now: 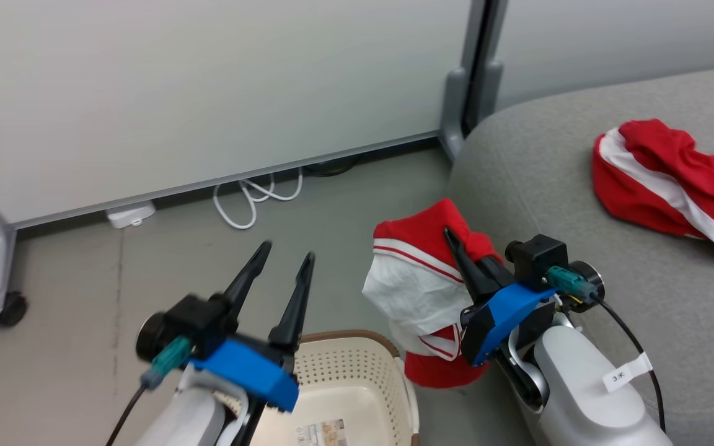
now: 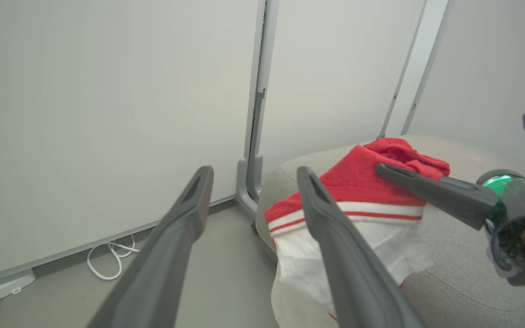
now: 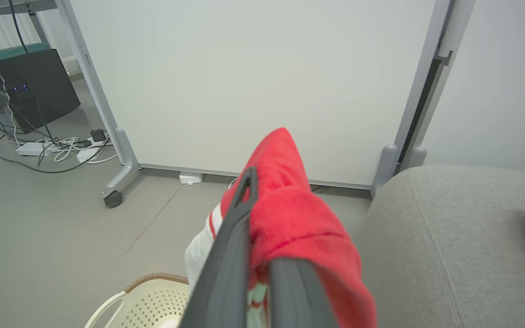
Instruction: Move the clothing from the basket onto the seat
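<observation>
The clothing (image 1: 431,272) is hanging pinched in my closed right fingers (image 1: 465,272), left fingers (image 1: 295,303) gaping empty, and I am fearing its dangling tail catching the seat (image 1: 549,186) edge and slipping free.

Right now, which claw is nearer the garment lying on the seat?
Right. Right claw, gripping other clothing, is left of the garment; left claw farther left, by the basket.

The middle clothing (image 1: 422,272) is red with thin white stripes and a white inside. The upper right clothing (image 1: 667,179) is red with one wide white band. The seat (image 1: 555,186) is grey. The basket (image 1: 344,365) is cream, dotted with holes, with a brown rim.
</observation>
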Robot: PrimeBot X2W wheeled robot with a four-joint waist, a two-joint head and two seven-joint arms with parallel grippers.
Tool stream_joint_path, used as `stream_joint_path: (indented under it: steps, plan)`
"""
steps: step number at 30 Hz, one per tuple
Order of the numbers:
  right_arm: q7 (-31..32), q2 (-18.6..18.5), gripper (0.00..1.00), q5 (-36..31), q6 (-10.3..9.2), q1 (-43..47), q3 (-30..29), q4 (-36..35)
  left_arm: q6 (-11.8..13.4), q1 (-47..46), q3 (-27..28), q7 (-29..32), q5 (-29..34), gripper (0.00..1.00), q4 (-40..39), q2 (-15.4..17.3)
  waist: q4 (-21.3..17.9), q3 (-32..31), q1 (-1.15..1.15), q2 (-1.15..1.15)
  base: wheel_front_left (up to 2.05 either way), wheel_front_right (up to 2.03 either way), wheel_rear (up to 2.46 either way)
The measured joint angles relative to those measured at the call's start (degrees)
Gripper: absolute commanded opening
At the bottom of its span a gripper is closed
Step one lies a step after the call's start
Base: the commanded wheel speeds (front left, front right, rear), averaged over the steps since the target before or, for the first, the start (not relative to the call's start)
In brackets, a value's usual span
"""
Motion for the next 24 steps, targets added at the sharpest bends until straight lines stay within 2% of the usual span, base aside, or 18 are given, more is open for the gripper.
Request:
stream_joint_path:
  steps: [6,11,24]
  plan:
    - [1.71,-0.05,0.0,-0.43,0.0,2.01,-0.48,-4.27,0.41,11.42,8.29,0.0,6.04,1.0,-4.87,0.08,-4.57,0.57,0.0,0.0,0.0,0.0,0.0]
    - [3.05,-0.23,0.0,-0.97,0.0,3.97,-1.63,-7.73,0.31,17.08,14.37,0.0,9.23,1.0,-6.79,-1.15,-8.47,0.81,0.0,0.0,0.0,0.0,0.0]
    - [5.82,-0.23,0.0,-1.42,0.0,7.51,-2.82,-14.17,-3.09,19.57,20.19,0.0,15.48,1.0,-8.16,-5.09,-17.94,1.38,0.0,0.0,0.0,0.0,0.0]
